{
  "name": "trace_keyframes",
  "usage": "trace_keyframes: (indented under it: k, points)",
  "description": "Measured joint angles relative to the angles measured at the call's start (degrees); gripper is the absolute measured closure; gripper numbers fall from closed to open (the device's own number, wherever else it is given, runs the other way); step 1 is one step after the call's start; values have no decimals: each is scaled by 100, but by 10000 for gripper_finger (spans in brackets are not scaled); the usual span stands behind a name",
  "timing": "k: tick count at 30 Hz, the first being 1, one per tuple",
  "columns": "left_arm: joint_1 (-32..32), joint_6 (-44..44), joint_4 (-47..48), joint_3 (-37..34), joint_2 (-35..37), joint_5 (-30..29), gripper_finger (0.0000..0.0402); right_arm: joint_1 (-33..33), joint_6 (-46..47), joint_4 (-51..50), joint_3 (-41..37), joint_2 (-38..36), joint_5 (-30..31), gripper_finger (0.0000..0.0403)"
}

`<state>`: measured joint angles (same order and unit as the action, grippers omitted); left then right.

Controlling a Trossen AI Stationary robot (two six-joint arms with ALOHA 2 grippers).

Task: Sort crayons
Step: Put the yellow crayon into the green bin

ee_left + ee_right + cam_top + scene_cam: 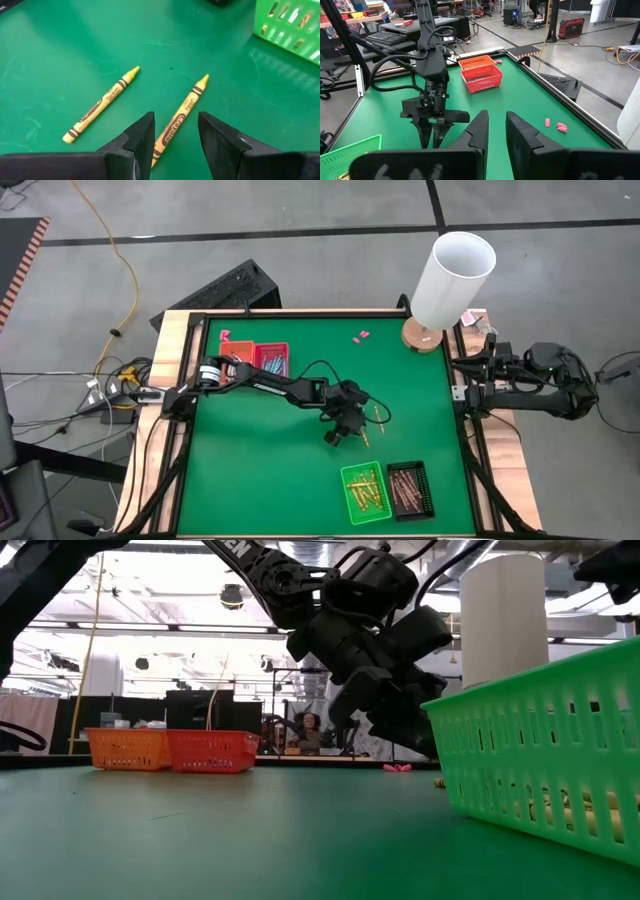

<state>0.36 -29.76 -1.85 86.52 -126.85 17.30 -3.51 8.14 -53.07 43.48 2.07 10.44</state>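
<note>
Step in hand: picking a loose yellow crayon off the green desk (260,470), by my reading, to carry it to the green basket (346,480).
Left hand: the left hand (175,132) hangs over the middle of the desk, a little toward the right edge, its fingers (142,137) apart and straddling the lower end of one crayon.
Target crayon: the nearer yellow crayon (181,118) lies flat between the open fingers, tip pointing away from the hand; nothing is gripped yet.
Second crayon: another yellow crayon (100,105) lies beside it, apart and angled slightly away.
Sorted so far: the green basket near the front edge holds yellow crayons; the black basket (410,489) beside it holds brown-red ones; the red basket (271,360) and orange basket (226,365) sit at the back left corner, and the red one has crayons in it.
Right hand: the right hand (497,127) waits off the right edge of the desk, fingers slightly apart and holding nothing.
Doing it well: lower straight down so both fingers reach the desk either side of the wrapper, and close across the crayon's width, not along it. Gripping nearer its middle should keep it from tipping on the lift.
Watch for: the neighbouring crayon getting nudged, and the thin stick rolling from under one finger.
Also there: a white tube (452,278) on a wooden base at the back right corner, and pink scraps (361,336) near the back edge.
</note>
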Motion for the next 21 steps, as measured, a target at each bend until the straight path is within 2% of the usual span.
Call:
trace_keyframes:
  k: [6, 21]
  points:
    - [2, -214, 68, -2, 2, -131, 262, 0, 0, -1, 0, 0, 0, 335]
    - [50, -50, 76, -1, -112, -199, 262, 0, -1, 1, 0, 0, 2, 335]
